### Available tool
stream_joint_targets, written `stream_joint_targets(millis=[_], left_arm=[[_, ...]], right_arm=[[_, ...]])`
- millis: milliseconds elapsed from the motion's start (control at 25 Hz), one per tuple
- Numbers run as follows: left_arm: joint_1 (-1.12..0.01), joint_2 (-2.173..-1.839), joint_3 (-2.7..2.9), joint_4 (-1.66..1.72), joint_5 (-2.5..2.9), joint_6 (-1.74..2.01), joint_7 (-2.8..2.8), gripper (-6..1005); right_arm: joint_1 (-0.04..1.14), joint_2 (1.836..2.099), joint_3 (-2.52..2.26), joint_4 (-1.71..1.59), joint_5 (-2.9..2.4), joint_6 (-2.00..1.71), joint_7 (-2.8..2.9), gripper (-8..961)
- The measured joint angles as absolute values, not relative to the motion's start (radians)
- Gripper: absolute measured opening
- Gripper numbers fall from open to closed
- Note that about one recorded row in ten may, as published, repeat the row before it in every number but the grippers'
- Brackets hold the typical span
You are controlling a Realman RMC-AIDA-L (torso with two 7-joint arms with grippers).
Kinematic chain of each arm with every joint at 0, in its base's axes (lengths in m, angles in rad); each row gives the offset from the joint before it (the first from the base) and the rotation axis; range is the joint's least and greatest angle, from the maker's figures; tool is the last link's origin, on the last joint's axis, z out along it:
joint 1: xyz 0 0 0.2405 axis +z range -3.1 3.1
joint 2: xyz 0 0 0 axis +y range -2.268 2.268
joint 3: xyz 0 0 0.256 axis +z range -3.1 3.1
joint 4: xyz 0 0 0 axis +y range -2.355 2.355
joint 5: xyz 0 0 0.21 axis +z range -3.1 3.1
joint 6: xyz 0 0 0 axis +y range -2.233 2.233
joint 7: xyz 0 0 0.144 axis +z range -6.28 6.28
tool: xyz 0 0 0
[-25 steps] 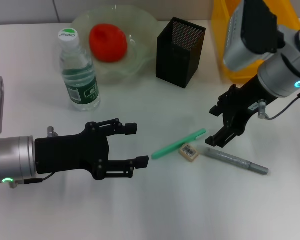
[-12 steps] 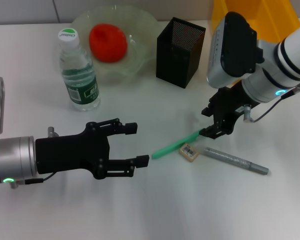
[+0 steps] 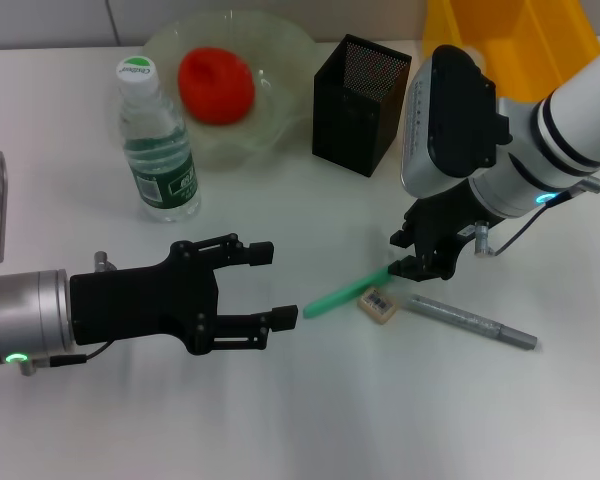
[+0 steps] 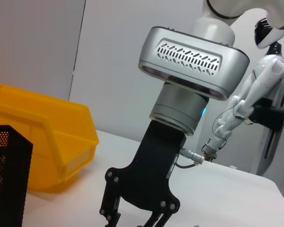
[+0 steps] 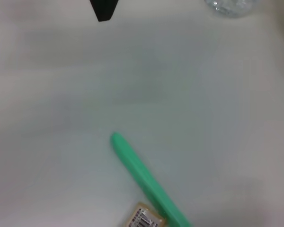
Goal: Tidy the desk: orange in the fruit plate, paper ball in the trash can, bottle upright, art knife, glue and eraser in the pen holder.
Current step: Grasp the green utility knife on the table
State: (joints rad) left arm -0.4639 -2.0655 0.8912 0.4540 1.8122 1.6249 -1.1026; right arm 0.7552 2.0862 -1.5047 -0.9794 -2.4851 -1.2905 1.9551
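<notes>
Open table (image 3: pixel 310 400) lies between both arms; the pen holder (image 3: pixel 360 90) and bottle (image 3: pixel 160 150) stand farther back.

The left hand (image 3: pixel 270 285) is matte black, built of flat linkage plates pinned with small round screws, and ends in two slim fingers with blocky tips. Behind it sits a brushed silver cylindrical wrist carrying a glowing green ring light, a small metal plug and a thin black cable. The right hand (image 3: pixel 412 252) is the same black linkage design, with visible pivot bolts. Its wrist is a grey-silver rounded housing with a row of slanted vent slots, joined to a white forearm banded with black rings. A cyan light glows there, and a silver connector feeds a looping black cable.
</notes>
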Motion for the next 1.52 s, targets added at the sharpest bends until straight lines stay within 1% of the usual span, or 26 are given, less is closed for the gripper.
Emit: stream_joint_targets(millis=[200, 440, 920, 1360, 1520], left_arm=[[-0.468, -2.065, 0.89, 0.454, 1.812, 1.624, -1.103, 835], [-0.47, -2.063, 0.888, 0.454, 1.812, 1.624, -1.103, 835], [-0.471, -2.063, 0.888, 0.459, 1.81, 1.624, -1.103, 835], [-0.471, -2.063, 0.887, 0.463, 1.81, 1.625, -1.103, 834], [-0.471, -2.063, 0.887, 0.463, 1.81, 1.625, -1.103, 834]], right_arm=[[0.757, 2.086, -1.519, -0.972, -2.483, -1.286, 1.945, 328], [0.758, 2.086, -1.527, -0.97, -2.482, -1.283, 1.938, 335], [0.761, 2.086, -1.544, -0.96, -2.48, -1.273, 1.93, 153], [0.761, 2.084, -1.531, -0.981, -2.48, -1.315, 1.928, 129], [0.754, 2.081, -1.474, -1.05, -2.482, -1.396, 1.928, 121]])
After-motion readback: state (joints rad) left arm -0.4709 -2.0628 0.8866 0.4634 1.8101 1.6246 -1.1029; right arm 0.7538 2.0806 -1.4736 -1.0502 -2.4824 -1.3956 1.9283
